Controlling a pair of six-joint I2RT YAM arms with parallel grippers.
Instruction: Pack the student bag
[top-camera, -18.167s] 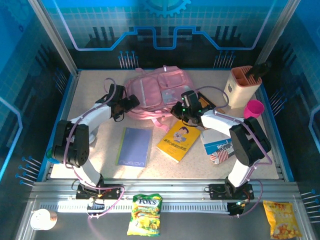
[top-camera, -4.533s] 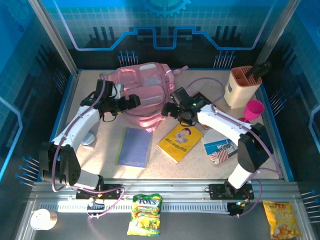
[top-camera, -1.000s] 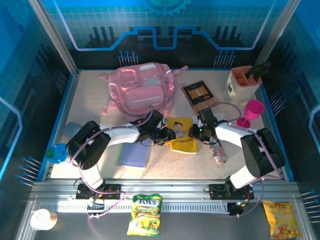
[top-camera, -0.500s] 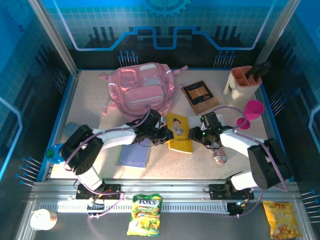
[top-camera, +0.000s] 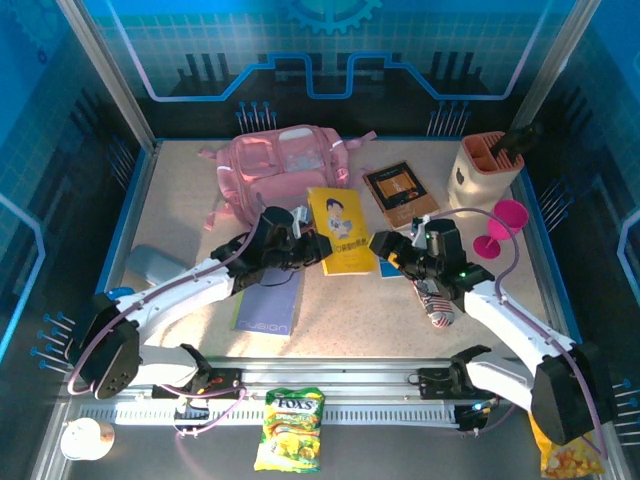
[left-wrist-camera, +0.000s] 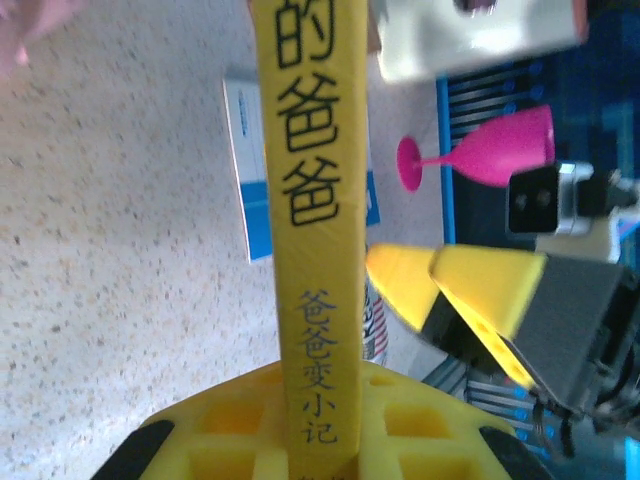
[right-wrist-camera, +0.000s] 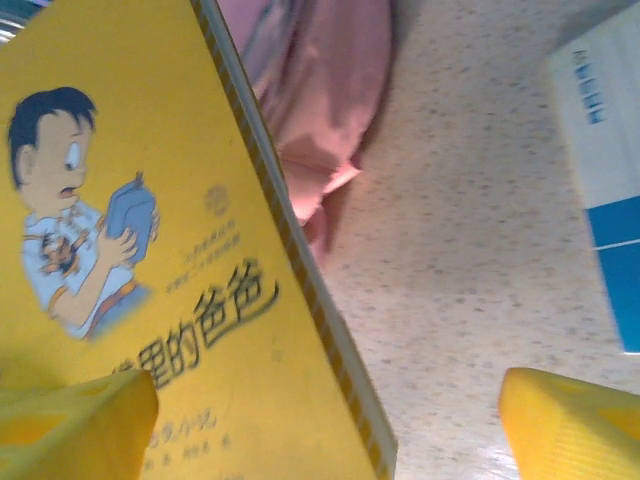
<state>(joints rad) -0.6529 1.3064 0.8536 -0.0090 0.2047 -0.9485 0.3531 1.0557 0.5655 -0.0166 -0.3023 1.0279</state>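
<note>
The pink student bag (top-camera: 285, 170) lies at the back of the table, its fabric also showing in the right wrist view (right-wrist-camera: 320, 90). A yellow book (top-camera: 340, 230) with a cartoon boy on its cover stands raised just in front of the bag. My left gripper (top-camera: 310, 250) is shut on it, with the spine (left-wrist-camera: 310, 200) upright between the yellow jaws (left-wrist-camera: 320, 440). My right gripper (top-camera: 395, 250) is open just right of the book. Its fingers (right-wrist-camera: 570, 420) stand wide apart, with the book's cover (right-wrist-camera: 150, 250) at the left one.
A blue notebook (top-camera: 268, 305) lies under the left arm. A brown book (top-camera: 400, 193), an orange pen holder (top-camera: 487, 165) and a pink goblet (top-camera: 497, 222) stand at the right. A blue-white book (right-wrist-camera: 610, 180) and a striped item (top-camera: 437, 305) lie beneath the right arm.
My right gripper has opened, let go of the yellow book and drawn back to the right. My left gripper has lifted the book upright and carried it toward the bag.
</note>
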